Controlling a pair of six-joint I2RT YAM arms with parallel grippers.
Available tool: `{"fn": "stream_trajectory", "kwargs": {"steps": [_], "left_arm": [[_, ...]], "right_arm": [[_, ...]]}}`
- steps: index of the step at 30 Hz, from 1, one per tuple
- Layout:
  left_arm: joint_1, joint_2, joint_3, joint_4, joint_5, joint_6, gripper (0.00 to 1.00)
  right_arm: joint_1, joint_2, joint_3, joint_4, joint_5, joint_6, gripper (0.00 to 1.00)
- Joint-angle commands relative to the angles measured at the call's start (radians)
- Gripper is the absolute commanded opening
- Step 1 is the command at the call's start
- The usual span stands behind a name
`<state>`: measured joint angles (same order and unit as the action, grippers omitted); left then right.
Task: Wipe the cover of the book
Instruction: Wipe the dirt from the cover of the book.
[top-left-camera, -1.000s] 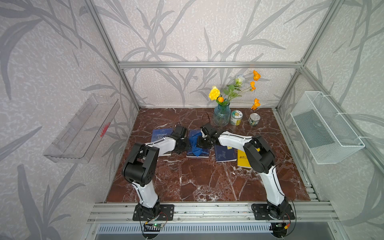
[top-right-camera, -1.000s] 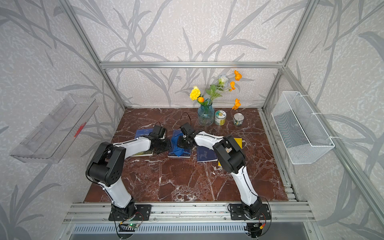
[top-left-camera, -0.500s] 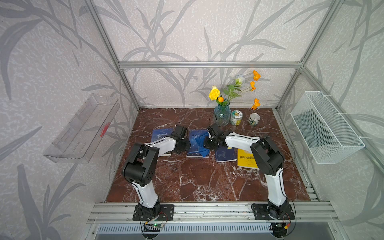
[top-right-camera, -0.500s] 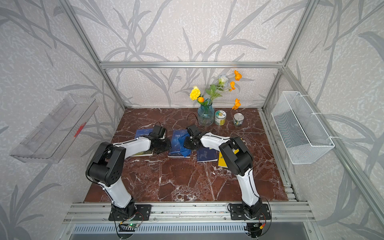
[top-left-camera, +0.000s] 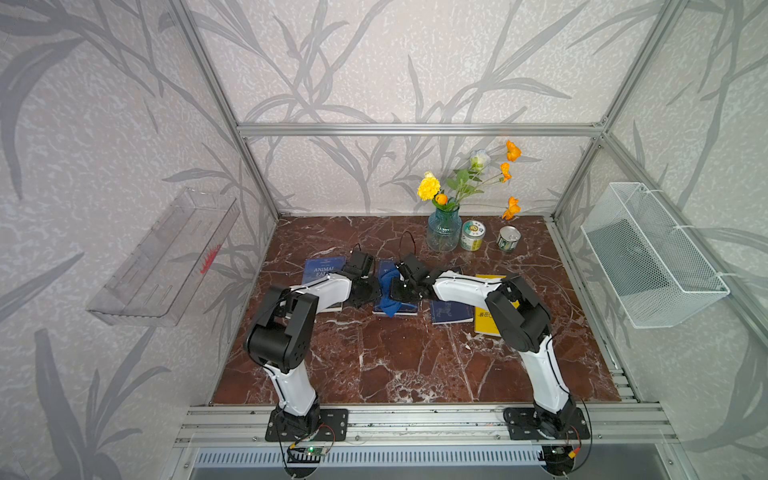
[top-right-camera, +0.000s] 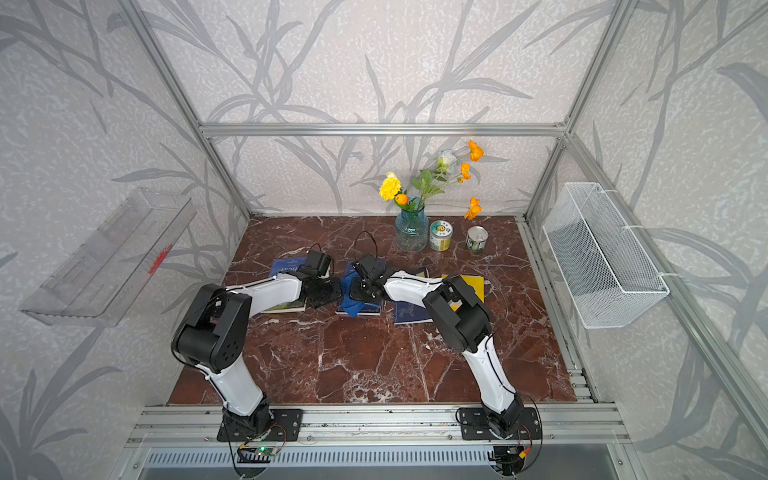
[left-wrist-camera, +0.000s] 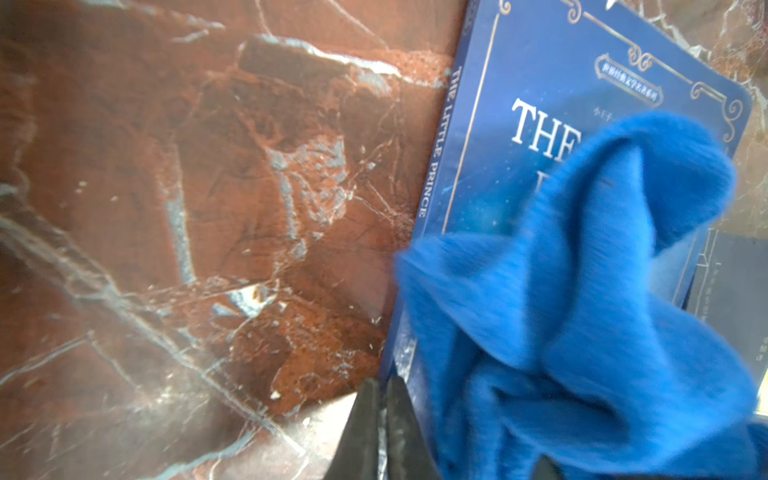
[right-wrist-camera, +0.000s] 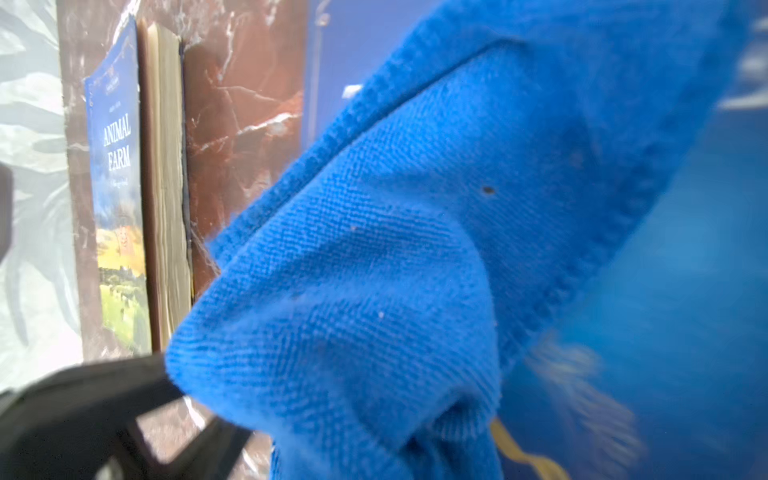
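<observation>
The book (top-left-camera: 410, 309), a blue "The Little Prince", lies flat mid-table in both top views (top-right-camera: 372, 308); the left wrist view shows its cover (left-wrist-camera: 519, 83). A crumpled blue cloth (top-left-camera: 388, 291) (top-right-camera: 351, 305) (left-wrist-camera: 582, 291) rests on the cover's left part. My right gripper (top-left-camera: 401, 289) (top-right-camera: 361, 289) is shut on the cloth (right-wrist-camera: 415, 228), which hides its jaws. My left gripper (top-left-camera: 374, 293) (top-right-camera: 330, 291) (left-wrist-camera: 381, 384) is shut and empty, its tips down at the book's left edge.
An "Animal Farm" book (top-left-camera: 322, 268) (right-wrist-camera: 118, 166) lies under the left arm. A dark blue book (top-left-camera: 451, 311) and a yellow book (top-left-camera: 484, 322) lie to the right. Vase of flowers (top-left-camera: 444, 232) and two cans (top-left-camera: 473, 235) (top-left-camera: 509, 238) stand behind. Wire basket (top-left-camera: 652, 257) on the right wall.
My right gripper dragged the cloth rightward across the cover, then back to the left part. The left arm has stayed still.
</observation>
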<state>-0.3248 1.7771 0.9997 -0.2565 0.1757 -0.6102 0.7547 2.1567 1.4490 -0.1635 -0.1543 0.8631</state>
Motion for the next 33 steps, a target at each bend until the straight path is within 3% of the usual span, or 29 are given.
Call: {"fn": "stream_trajectory", "kwargs": {"steps": [1, 8, 14, 19, 27, 33], "left_arm": [[-0.003, 0.039, -0.033, -0.090, -0.010, 0.003, 0.08], [-0.004, 0.045, -0.032, -0.089, -0.010, 0.003, 0.06], [-0.003, 0.045, -0.034, -0.089, -0.010, 0.002, 0.06], [-0.003, 0.047, -0.033, -0.087, -0.007, 0.001, 0.06], [-0.003, 0.053, -0.031, -0.089, -0.013, 0.002, 0.06], [-0.003, 0.054, -0.030, -0.090, -0.015, 0.003, 0.06]], "right_arm": [[-0.069, 0.038, -0.185, -0.290, 0.091, -0.015, 0.10], [0.029, 0.064, -0.114, -0.303, 0.055, 0.000, 0.10], [0.109, 0.149, -0.104, -0.111, -0.129, 0.194, 0.10], [0.087, 0.105, -0.186, -0.058, -0.081, 0.269, 0.10], [-0.003, -0.053, -0.336, -0.085, -0.034, 0.214, 0.10], [-0.023, -0.051, -0.311, -0.141, 0.037, 0.191, 0.10]]}}
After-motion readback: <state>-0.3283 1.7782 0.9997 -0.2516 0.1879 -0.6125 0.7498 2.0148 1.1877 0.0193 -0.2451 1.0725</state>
